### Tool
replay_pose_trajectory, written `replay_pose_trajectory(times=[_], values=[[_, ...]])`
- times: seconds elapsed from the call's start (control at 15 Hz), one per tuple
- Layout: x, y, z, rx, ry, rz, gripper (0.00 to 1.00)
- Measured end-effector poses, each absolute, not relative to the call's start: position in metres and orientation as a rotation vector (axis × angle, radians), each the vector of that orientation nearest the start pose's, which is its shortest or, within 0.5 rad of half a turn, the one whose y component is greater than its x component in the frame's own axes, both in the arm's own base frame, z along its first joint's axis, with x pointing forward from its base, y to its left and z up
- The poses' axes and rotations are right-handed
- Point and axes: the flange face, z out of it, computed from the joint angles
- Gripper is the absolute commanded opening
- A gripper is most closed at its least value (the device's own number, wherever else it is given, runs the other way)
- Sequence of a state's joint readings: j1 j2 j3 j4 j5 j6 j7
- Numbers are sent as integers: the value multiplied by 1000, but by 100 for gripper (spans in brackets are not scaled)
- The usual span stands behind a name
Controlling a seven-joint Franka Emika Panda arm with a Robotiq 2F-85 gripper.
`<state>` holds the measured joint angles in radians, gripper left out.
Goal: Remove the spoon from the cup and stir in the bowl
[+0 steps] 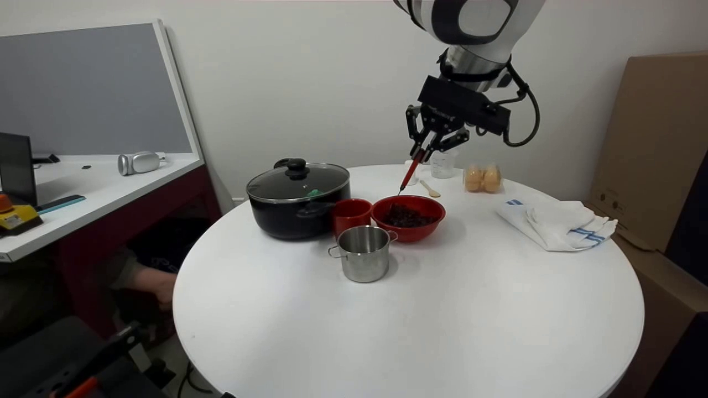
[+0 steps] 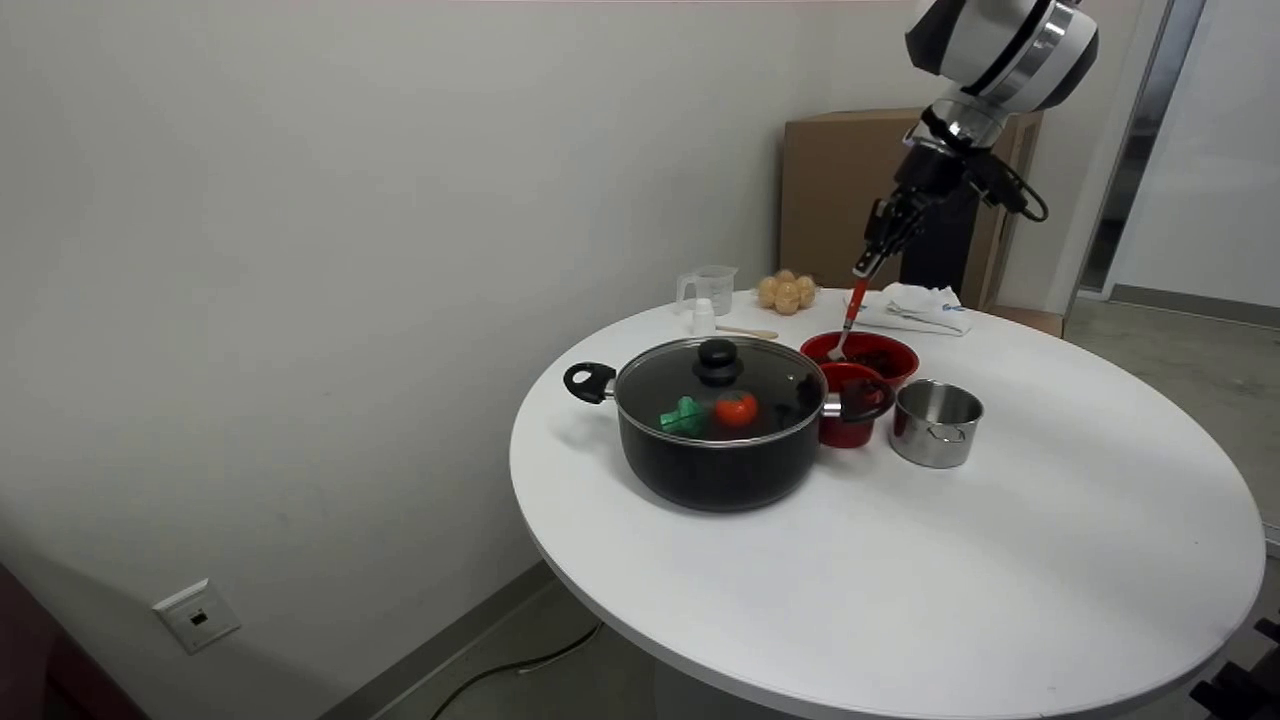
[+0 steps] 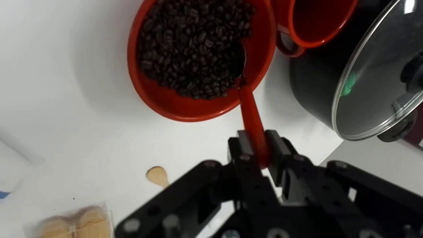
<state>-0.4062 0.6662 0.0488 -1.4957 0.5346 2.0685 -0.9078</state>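
Observation:
My gripper [image 3: 258, 142] is shut on the red handle of the spoon [image 3: 250, 109], close to the handle's upper end. The spoon slants down into the red bowl [image 3: 188, 112], and its metal head lies inside at the edge of a heap of dark beans, partly in shadow. In both exterior views the gripper [image 1: 421, 155] hangs above the bowl [image 1: 409, 235] with the spoon [image 2: 853, 305] tilted below it. The red cup [image 3: 324, 19] stands right beside the bowl, its handle towards it. In an exterior view, the pot's handle partly covers the cup [image 2: 845, 432].
A black pot [image 1: 287, 215] with a glass lid stands against the cup. The steel cup [image 1: 365, 262] is in front of cup and bowl. Behind lie a small wooden spoon [image 1: 430, 189], a measuring jug [image 2: 716, 288] and packed eggs [image 1: 482, 179]. A folded towel [image 1: 558, 224] rests to the side.

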Motion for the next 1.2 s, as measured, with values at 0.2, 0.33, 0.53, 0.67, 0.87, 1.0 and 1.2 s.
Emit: replay_pose_trajectory(times=[0.2, 0.33, 0.53, 0.67, 0.87, 1.0, 1.2], values=[[670, -236, 281, -2682, -345, -317, 4], [671, -241, 283, -2701, -352, -334, 4], [670, -251, 284, -2730, -354, -355, 4], [668, -259, 285, -2746, -344, -366, 4], [663, -274, 287, -2762, -316, -381, 4], [659, -284, 289, -2770, -297, -390, 4], [656, -291, 292, -2774, -284, -397, 4]])
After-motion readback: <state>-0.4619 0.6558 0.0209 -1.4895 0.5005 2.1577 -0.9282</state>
